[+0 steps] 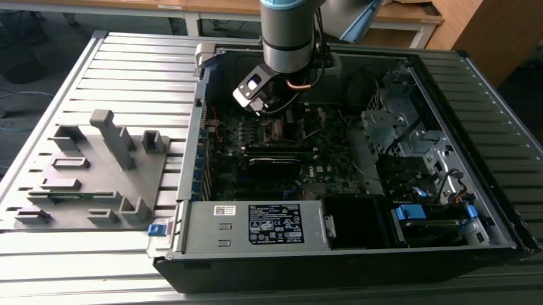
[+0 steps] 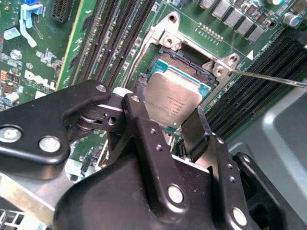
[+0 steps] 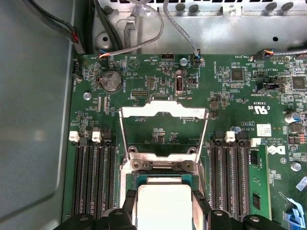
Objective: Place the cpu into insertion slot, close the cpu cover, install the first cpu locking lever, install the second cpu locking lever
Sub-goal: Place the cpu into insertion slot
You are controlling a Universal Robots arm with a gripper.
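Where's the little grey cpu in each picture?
Exterior view: I cannot make it out; the arm hangs over that part of the green motherboard.
Second wrist view: the cpu is between the fingers of the gripper, over the socket.
First wrist view: the cpu is between the gripper fingers, just below the open cpu cover.
Shared landmark: the motherboard.

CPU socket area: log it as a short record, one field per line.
cpu: grey face up, over the open socket; cannot tell if seated
gripper: shut on the cpu, a finger on each of two opposite edges
cover: open, standing up from its hinge beside the socket
lever: thin rod, unlatched, sticking out from a socket corner
memory slots: rows on both sides of the socket
setting: arm reaching down into an open computer case
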